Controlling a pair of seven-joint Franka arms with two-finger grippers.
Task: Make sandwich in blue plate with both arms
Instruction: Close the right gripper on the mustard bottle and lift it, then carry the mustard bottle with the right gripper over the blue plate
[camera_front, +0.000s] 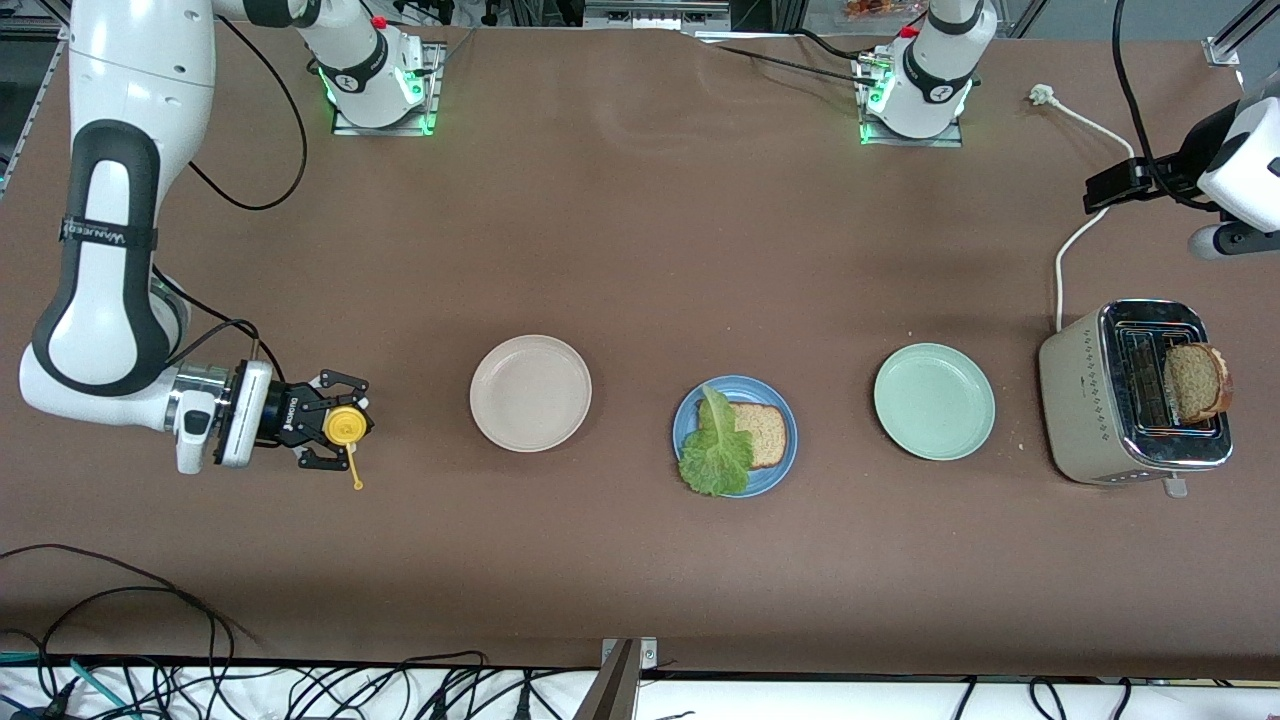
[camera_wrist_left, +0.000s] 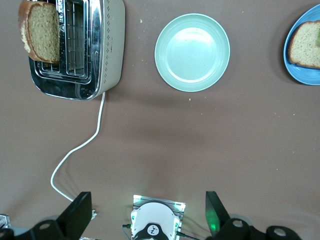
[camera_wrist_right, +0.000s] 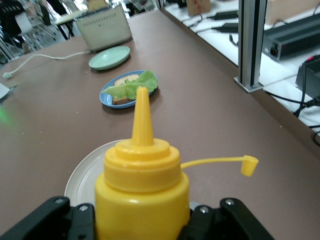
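Note:
The blue plate (camera_front: 783, 462) lies mid-table, between a beige plate and a mint plate. On it rests one slice of brown bread (camera_front: 765, 433) with a lettuce leaf (camera_front: 717, 447) draped over its end, overhanging the rim. A second slice (camera_front: 1195, 382) stands up out of the toaster (camera_front: 1090, 400). My right gripper (camera_front: 338, 430) is shut on an upright yellow squeeze bottle (camera_wrist_right: 142, 185), toward the right arm's end of the table from the beige plate; its cap hangs loose on a tether. My left gripper (camera_wrist_left: 147, 217) hangs open high over the table near the toaster, holding nothing.
The beige plate (camera_front: 530, 392) and the mint plate (camera_front: 934, 401) hold nothing. A white power cord (camera_front: 1075, 235) runs from the toaster toward the left arm's base. Cables hang along the table edge nearest the front camera, by a metal post (camera_wrist_right: 250, 45).

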